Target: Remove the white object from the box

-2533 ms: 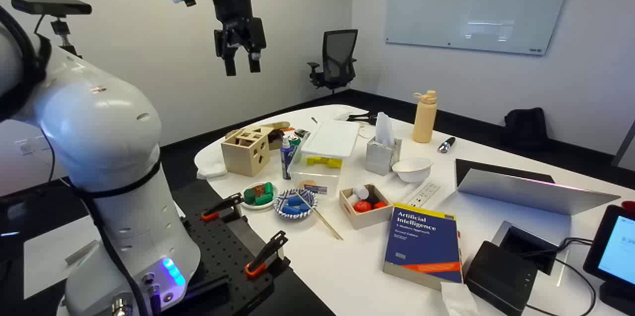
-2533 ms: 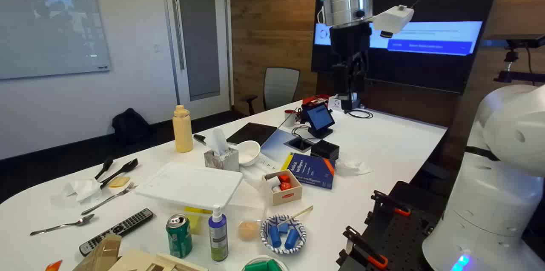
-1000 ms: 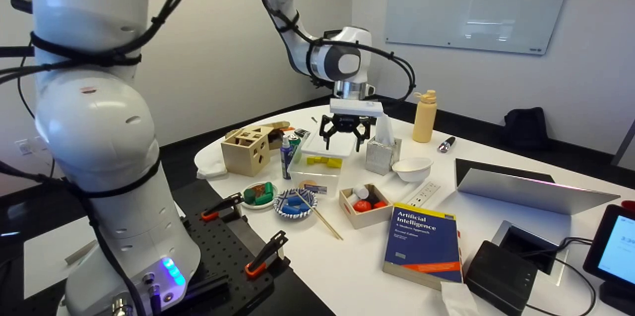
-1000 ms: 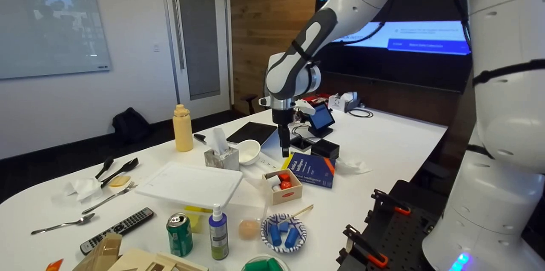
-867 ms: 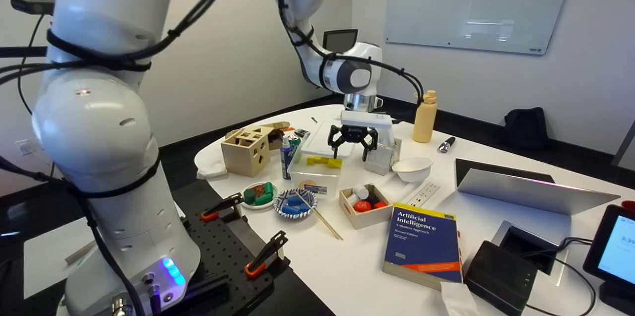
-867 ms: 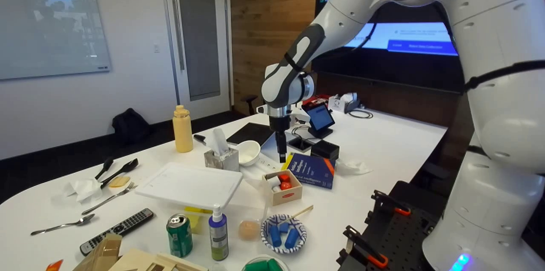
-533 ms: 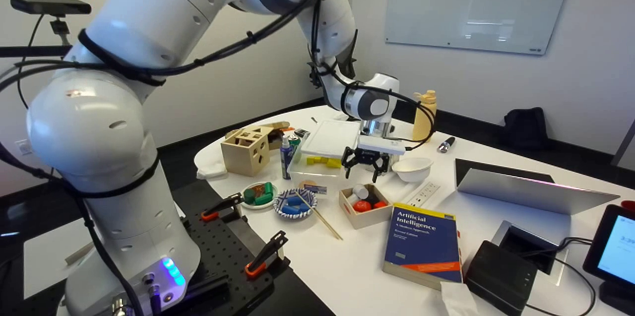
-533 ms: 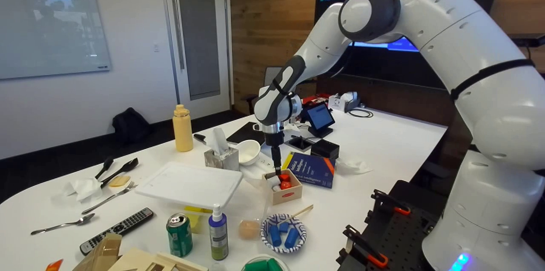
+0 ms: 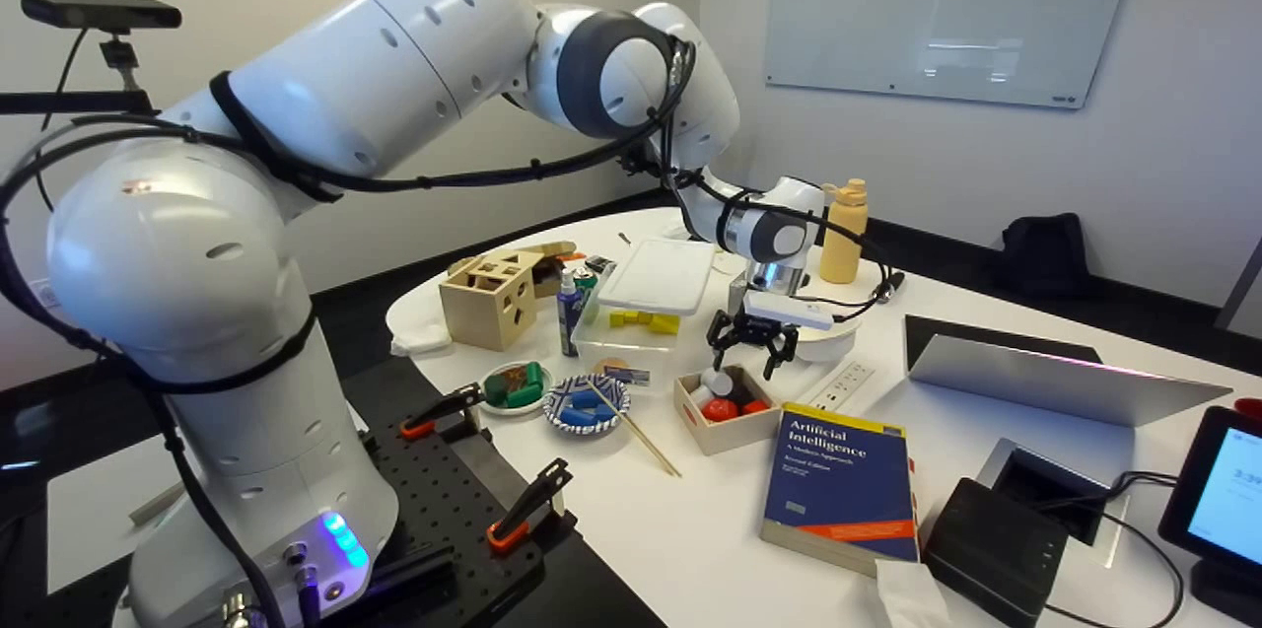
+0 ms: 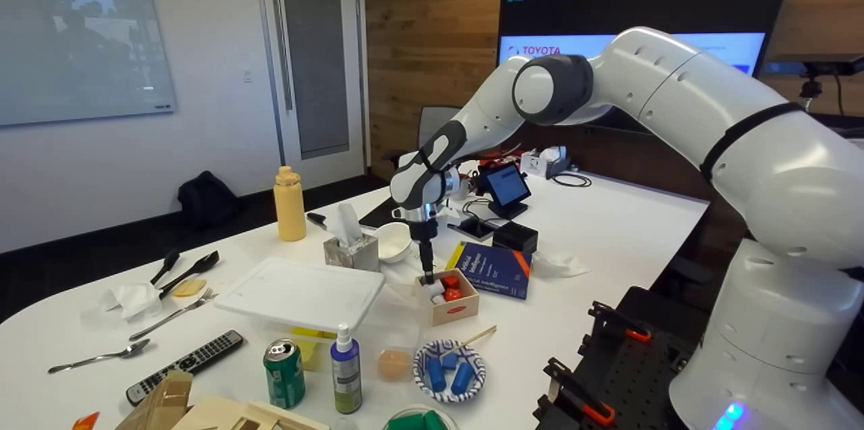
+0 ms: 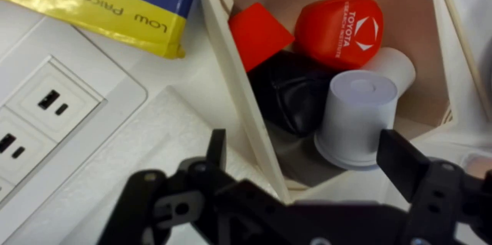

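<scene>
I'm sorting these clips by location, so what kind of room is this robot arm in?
Probably an office meeting room: there's a large wall screen, a glossy whiteboard and a big white table with a rounded end.

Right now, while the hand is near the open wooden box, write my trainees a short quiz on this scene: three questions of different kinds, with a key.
1. In the wrist view, how many red things show inside the open wooden box?
2. What lies across the rim of the patterned bowl? A) a fork; B) thin sticks; C) a remote.
3. True or false: the hand is open, and the larger white piece is in the box.

Key: 1: two, a red block and a rounded red piece. 2: B. 3: true.
</scene>
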Robot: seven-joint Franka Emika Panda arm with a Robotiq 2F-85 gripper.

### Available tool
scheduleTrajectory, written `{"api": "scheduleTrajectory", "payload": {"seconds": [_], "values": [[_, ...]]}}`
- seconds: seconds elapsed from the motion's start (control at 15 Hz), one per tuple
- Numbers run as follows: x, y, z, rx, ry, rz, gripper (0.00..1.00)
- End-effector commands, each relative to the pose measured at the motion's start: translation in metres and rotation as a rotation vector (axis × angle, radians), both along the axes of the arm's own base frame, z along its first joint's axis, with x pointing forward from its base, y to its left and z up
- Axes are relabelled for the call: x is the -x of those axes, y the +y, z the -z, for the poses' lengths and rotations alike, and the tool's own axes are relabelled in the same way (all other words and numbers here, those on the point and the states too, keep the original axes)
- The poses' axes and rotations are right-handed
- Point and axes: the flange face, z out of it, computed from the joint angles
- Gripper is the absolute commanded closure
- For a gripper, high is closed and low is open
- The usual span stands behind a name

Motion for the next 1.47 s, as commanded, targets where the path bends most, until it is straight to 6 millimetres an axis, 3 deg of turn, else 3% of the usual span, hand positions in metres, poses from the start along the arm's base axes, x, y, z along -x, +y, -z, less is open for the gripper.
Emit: {"api": "scheduleTrajectory", "payload": {"seconds": [0.0,0.2,0.47,0.93,1.4], "values": [[-0.013,-0.001,-0.013,-0.025,0.025,-0.031,0.0],[-0.01,-0.008,-0.026,-0.018,0.017,-0.019,0.0],[0.001,-0.007,-0.018,-0.034,0.034,-0.012,0.0],[0.021,0.018,-0.024,-0.065,0.055,-0.019,0.0],[0.047,0.01,-0.021,-0.064,0.087,0.011,0.0]]}}
